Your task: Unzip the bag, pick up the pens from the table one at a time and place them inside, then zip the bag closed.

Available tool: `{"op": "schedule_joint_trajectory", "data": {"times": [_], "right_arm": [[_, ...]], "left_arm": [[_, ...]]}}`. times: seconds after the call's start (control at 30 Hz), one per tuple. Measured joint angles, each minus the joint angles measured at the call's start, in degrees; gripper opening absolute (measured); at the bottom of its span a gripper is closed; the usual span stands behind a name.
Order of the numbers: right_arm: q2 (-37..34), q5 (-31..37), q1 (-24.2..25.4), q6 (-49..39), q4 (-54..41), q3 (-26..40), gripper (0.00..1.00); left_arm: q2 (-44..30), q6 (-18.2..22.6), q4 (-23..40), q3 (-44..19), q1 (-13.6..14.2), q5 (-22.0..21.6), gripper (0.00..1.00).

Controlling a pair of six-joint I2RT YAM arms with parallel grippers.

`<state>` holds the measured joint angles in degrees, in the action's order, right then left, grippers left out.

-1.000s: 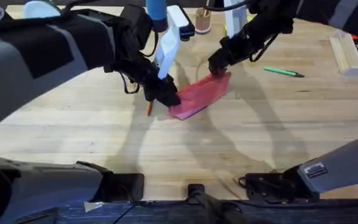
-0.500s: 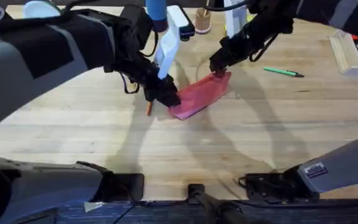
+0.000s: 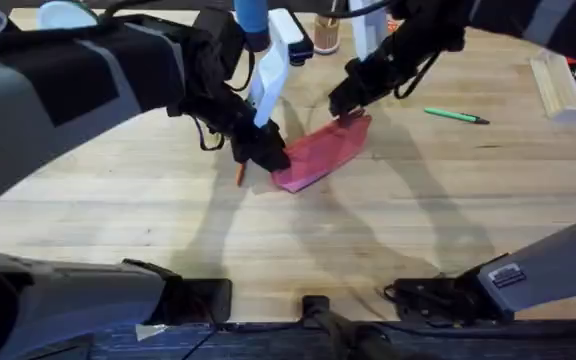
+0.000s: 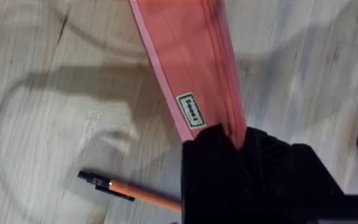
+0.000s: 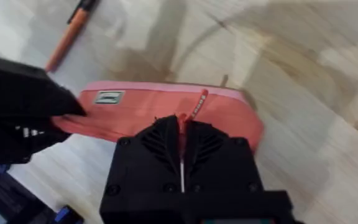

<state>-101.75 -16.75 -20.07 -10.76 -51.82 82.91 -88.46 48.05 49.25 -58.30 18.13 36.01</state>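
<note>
The pink-red bag [image 3: 320, 150] lies slanted on the table [image 3: 388, 230]. My left gripper [image 3: 265, 152] is shut on the bag's near-left end; in the left wrist view its black fingers [image 4: 229, 155] clamp the edge of the bag [image 4: 188, 56]. My right gripper [image 3: 345, 106] is at the far-right end, and in the right wrist view it [image 5: 181, 124] is shut on the zipper pull of the bag [image 5: 135, 106]. The orange pen [image 3: 239, 175] [image 4: 138, 194] [image 5: 69, 34] lies just left of the bag. The green pen [image 3: 456, 116] lies apart to the right.
A clear plastic box [image 3: 566, 88] with markers sits at the right edge. White items [image 3: 284, 42], a blue object [image 3: 252, 20] and a wooden cup [image 3: 326, 34] stand along the back. Both arms cross over the table's middle.
My right gripper has shifted slightly left and away along the bag's top end. The left gripper, the bag and both pens stay where they were.
</note>
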Motion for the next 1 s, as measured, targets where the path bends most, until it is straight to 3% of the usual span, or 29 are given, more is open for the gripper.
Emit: {"op": "schedule_joint_trajectory", "data": {"times": [0.4, 1.0], "right_arm": [[0.0, -0.3, -9.0, 0.1, -0.1, 0.2, 0.031], [0.0, -6.5, -12.6, 5.1, 1.1, 0.2, 0.031]], "left_arm": [[0.0, 0.0, 0.0, 0.0, 0.0, 0.0, 0.044], [0.0, -0.1, 0.2, 0.0, -0.1, 0.5, 0.044]]}}
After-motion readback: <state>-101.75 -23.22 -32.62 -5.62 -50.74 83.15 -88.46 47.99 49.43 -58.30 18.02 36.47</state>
